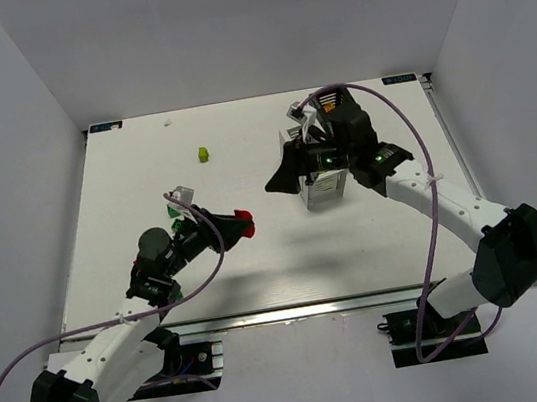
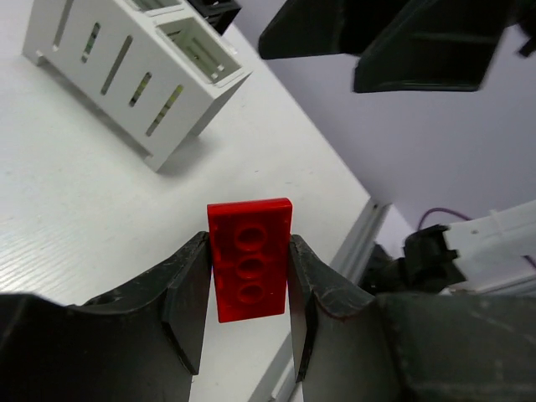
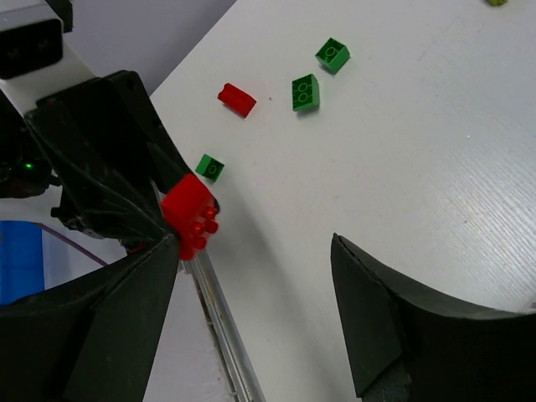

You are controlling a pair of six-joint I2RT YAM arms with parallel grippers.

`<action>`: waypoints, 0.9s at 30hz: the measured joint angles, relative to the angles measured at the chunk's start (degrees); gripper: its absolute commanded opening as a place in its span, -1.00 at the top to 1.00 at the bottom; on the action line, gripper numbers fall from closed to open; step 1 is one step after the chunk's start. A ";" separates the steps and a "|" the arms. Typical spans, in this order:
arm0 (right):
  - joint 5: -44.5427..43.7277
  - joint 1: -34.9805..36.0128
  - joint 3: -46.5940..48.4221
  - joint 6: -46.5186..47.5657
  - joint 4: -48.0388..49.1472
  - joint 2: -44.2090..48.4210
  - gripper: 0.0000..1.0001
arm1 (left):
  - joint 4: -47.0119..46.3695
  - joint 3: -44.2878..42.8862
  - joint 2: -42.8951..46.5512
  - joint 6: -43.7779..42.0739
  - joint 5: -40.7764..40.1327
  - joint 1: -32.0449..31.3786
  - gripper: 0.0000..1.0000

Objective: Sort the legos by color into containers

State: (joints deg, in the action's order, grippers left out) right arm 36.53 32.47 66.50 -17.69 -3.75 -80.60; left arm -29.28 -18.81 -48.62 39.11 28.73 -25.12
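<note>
My left gripper (image 1: 230, 225) is shut on a red brick (image 1: 244, 223) and holds it above the table, left of the white bin (image 1: 326, 190). In the left wrist view the red brick (image 2: 249, 260) sits between both fingers, with the white bin (image 2: 142, 71) ahead to the left. My right gripper (image 1: 290, 172) hangs open and empty beside the white bin, its wide-open jaws (image 3: 251, 251) facing the held red brick (image 3: 191, 213). A black bin is mostly hidden behind the right arm; a corner of it (image 2: 213, 10) shows in the left wrist view.
A lime brick (image 1: 203, 153) lies at the back centre-left. Three green bricks (image 3: 305, 92) and a loose red brick (image 3: 237, 99) lie on the table near the left arm. The table's metal front rail (image 3: 219, 310) runs along the edge nearest the arm bases.
</note>
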 measured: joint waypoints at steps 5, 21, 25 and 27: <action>-1.66 3.10 0.72 -1.22 -0.61 -0.11 -0.53 | 5.49 -2.12 -2.34 -6.45 -5.51 -5.40 1.00; -6.27 8.61 1.20 -1.18 -2.49 -1.46 -0.35 | 8.72 -8.81 -6.56 -12.90 -11.82 -10.21 1.00; -6.56 9.16 1.20 -1.25 -2.36 -2.19 -0.30 | 8.79 -9.60 -7.30 -13.25 -11.82 -10.69 1.00; -6.60 9.18 1.20 -1.33 -2.32 -2.67 -0.27 | 9.01 -9.70 -7.52 -13.31 -11.82 -10.95 1.00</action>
State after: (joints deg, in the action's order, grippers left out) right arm 29.93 41.65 67.70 -19.03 -6.07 -83.26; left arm -20.27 -28.51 -56.14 25.80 16.91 -36.07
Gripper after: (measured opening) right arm 0.651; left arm 0.472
